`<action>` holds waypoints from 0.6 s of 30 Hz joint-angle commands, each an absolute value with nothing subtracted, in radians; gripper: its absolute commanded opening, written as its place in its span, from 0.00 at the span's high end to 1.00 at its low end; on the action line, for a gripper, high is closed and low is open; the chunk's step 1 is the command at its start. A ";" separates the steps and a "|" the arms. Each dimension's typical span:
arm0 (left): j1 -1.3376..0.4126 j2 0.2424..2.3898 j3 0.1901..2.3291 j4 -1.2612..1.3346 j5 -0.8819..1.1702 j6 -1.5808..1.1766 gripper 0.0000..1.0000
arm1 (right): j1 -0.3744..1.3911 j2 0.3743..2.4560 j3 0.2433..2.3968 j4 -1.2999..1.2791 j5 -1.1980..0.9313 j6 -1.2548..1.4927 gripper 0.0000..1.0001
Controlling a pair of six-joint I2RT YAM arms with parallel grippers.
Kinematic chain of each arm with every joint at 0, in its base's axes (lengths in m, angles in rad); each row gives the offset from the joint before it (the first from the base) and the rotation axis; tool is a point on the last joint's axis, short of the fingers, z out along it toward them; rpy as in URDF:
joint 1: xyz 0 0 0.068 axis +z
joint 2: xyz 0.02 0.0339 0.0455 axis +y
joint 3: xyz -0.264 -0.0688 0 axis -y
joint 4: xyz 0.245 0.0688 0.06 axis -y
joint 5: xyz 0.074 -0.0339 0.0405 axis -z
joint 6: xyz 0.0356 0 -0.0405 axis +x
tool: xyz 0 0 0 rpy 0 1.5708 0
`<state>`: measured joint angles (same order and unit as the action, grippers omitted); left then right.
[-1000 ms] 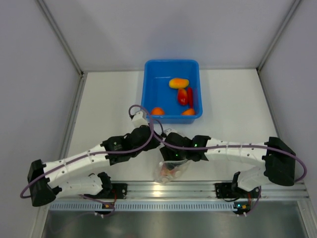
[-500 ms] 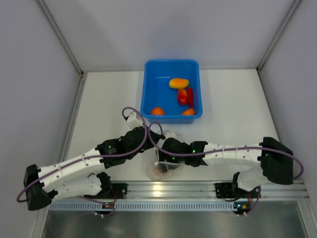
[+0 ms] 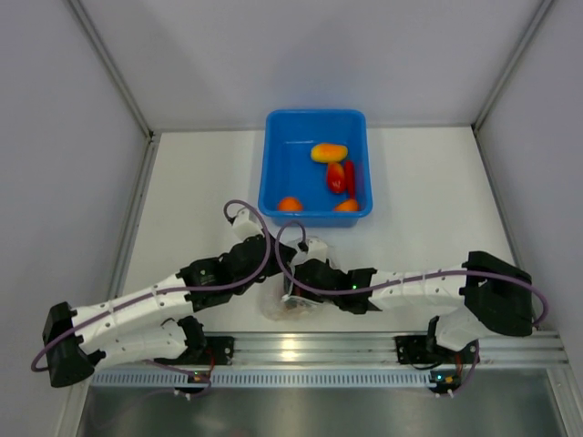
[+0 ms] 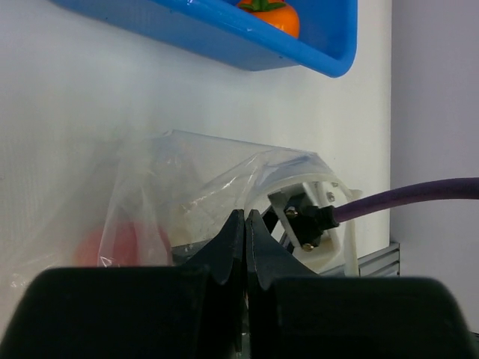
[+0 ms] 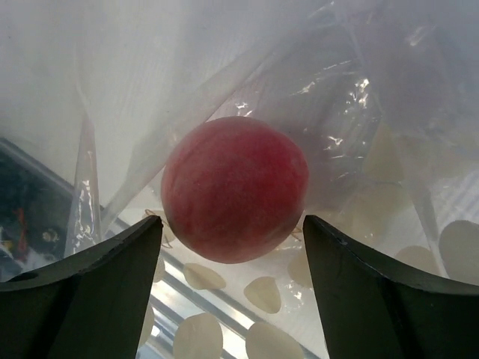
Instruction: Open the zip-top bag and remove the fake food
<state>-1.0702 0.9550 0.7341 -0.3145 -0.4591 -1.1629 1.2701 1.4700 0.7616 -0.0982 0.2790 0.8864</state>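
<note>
The zip-top bag [image 3: 284, 308] is clear with white dots and sits near the table's front edge. My left gripper [image 3: 284, 259] is shut, pinching the bag's upper film; in the left wrist view [image 4: 245, 223] the plastic [image 4: 187, 179] bulges out from the fingertips. My right gripper [image 3: 293, 299] is open and reaches inside the bag. In the right wrist view [image 5: 233, 233] a pink-red round fruit [image 5: 234, 187] lies between the fingers, not gripped, with dotted plastic [image 5: 359, 149] around it. The fruit shows as a pink blur through the bag [image 4: 123, 243].
The blue tub [image 3: 273, 164] stands behind the bag and holds a yellow-orange piece [image 3: 328, 152], a red one [image 3: 339, 177] and two orange ones [image 3: 290, 204]. Its near wall [image 4: 224, 34] shows in the left wrist view. A metal rail [image 3: 301, 344] runs along the front edge.
The right gripper and the bag have shifted slightly left. The right gripper has gone deeper into the bag.
</note>
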 commanded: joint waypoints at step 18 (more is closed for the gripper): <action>-1.074 0.907 0.664 -0.276 -0.463 -1.193 1.00 | 1.241 1.698 0.847 0.126 0.419 0.870 0.17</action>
<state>-1.0634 0.9241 0.6800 -0.3122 -0.4915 -1.1801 1.2533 1.6855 0.8444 0.0261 0.3977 0.8906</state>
